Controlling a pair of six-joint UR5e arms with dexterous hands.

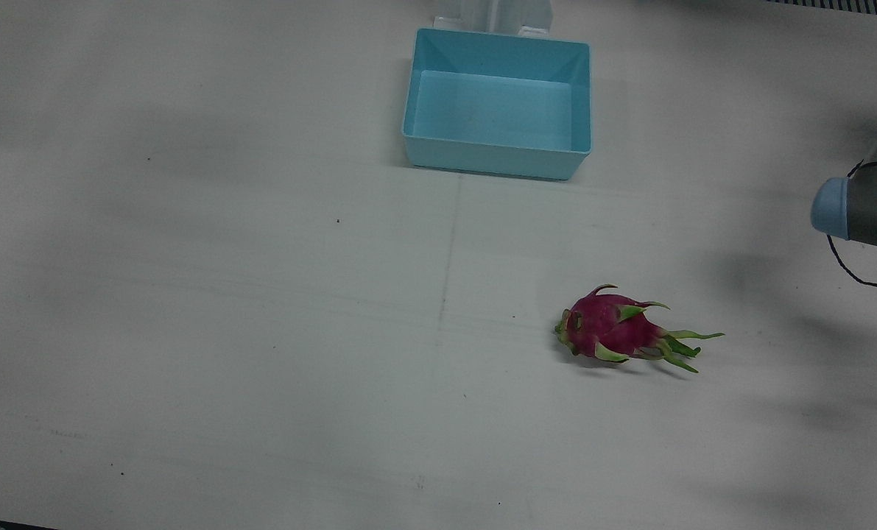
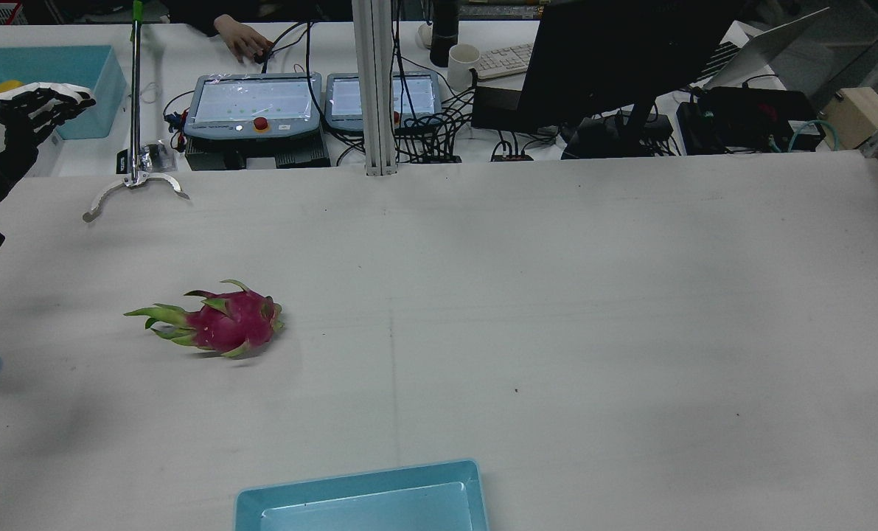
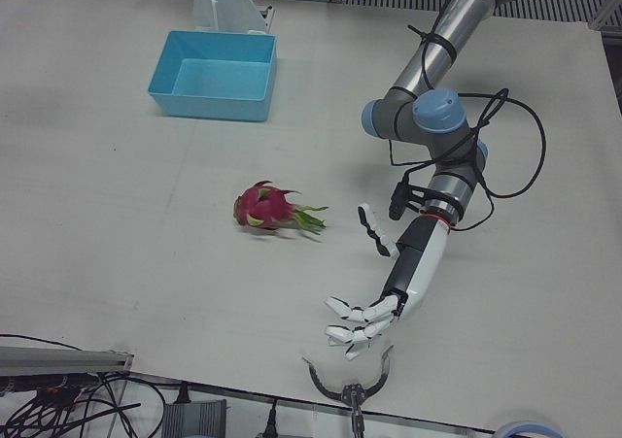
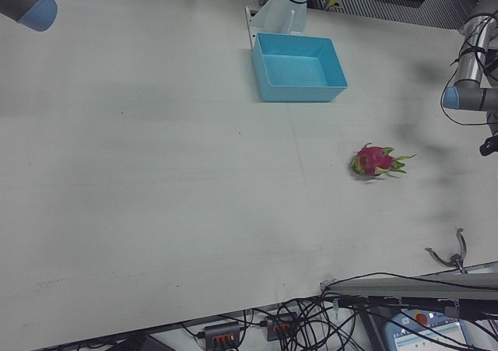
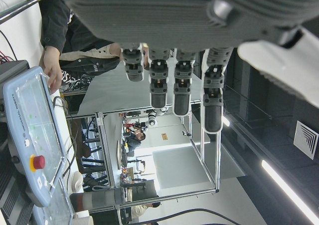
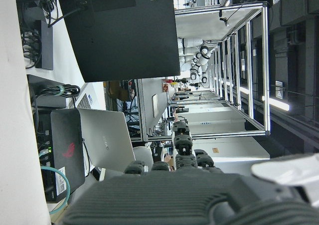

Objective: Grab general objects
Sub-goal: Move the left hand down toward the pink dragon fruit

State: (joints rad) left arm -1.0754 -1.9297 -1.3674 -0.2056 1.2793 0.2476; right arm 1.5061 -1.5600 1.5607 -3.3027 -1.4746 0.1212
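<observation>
A pink dragon fruit [image 1: 615, 331] with green scales lies on its side on the white table, also in the rear view [image 2: 225, 324], the left-front view [image 3: 264, 207] and the right-front view [image 4: 375, 160]. My left hand [image 3: 374, 307] is open and empty, fingers spread, above the table near its operator-side edge, well apart from the fruit; it also shows in the rear view [image 2: 22, 110] and its own view [image 5: 179, 15]. My right hand [image 6: 174, 195] shows only in its own view, fingers [image 6: 182, 140] apart, holding nothing. The fruit is not in either hand view.
An empty light-blue bin [image 1: 497, 44] stands at the robot-side edge of the table, mid-width [image 3: 209, 103]. A metal rod with a claw-shaped head [image 2: 135, 184] rests at the operator-side edge near my left hand. Teach pendants [image 2: 254, 99] and a monitor [image 2: 615, 51] lie beyond it.
</observation>
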